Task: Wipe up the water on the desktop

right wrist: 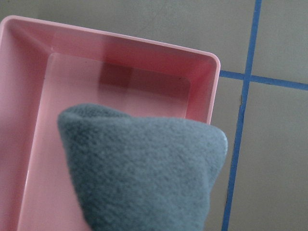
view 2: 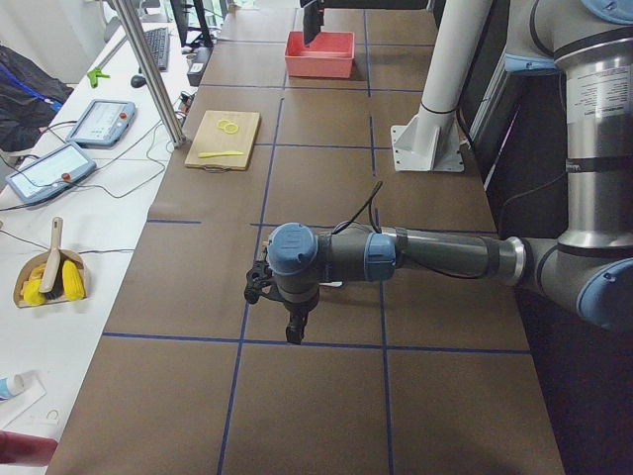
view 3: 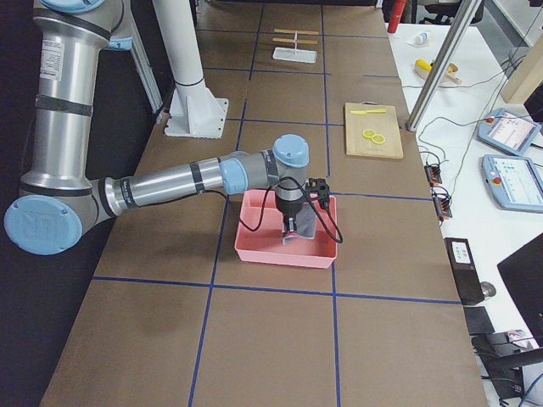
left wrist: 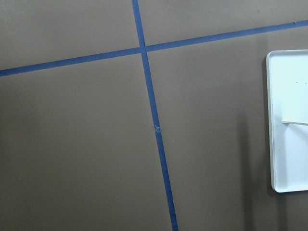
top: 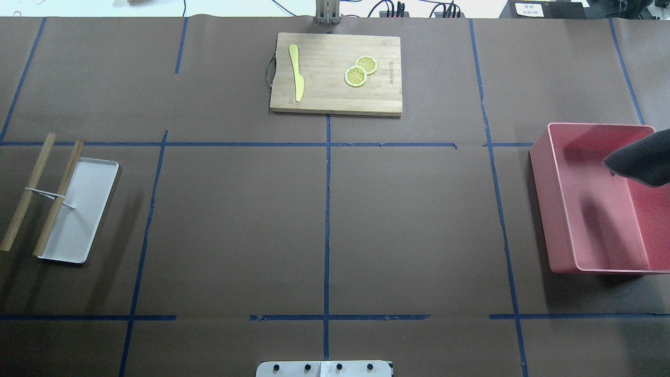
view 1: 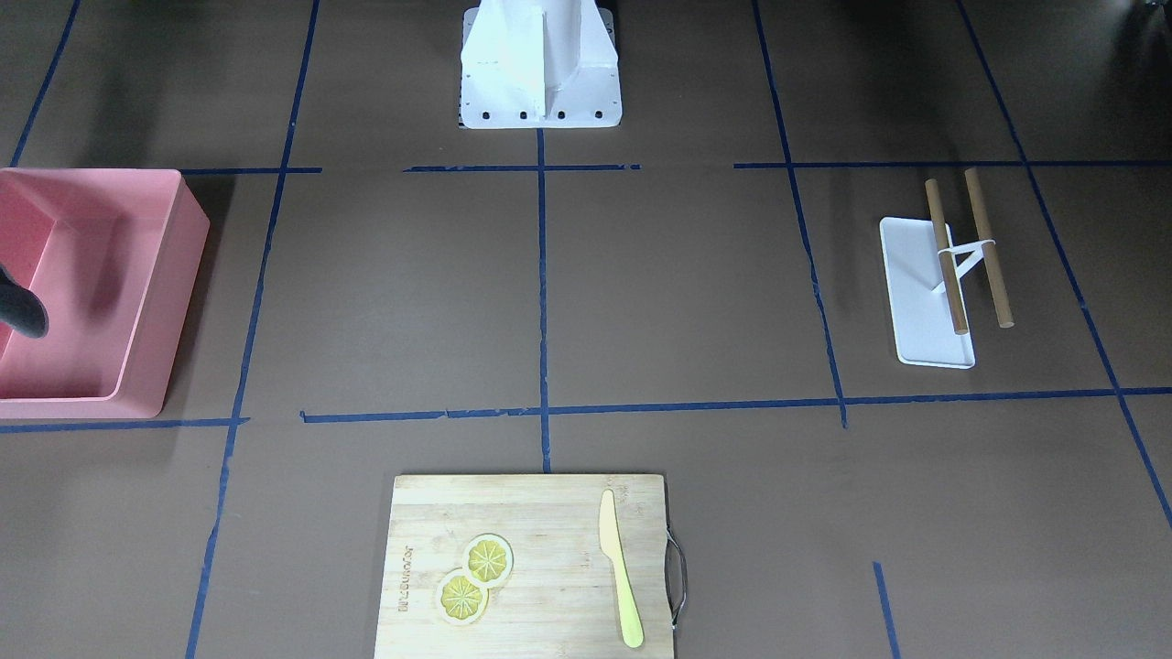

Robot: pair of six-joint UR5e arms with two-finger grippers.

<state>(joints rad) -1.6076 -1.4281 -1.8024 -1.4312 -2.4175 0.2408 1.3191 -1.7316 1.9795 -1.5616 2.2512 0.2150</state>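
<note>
The tabletop [top: 235, 225] is a wide brown sheet, divided by blue tape lines, and it lies under both arms. The left claw [view 2: 294, 334] points down above it, apart from the surface, close to a tape crossing and near a white tray [top: 89, 209]. It shows only in the left side view, so I cannot tell if it is released or clenched.

The right claw [view 3: 291, 219] stands above a pink box [top: 542, 209] at the other end of the tabletop. A grey cloth [top: 641, 162] hangs under this claw, over the inside of the box. The cloth hides the fingers, but they are closed on it.

Two wooden sticks [top: 26, 201] lie partly over the tray. At the far edge is a board [top: 335, 94] with a yellow knife [top: 297, 73] and two lemon slices [top: 356, 76].
</note>
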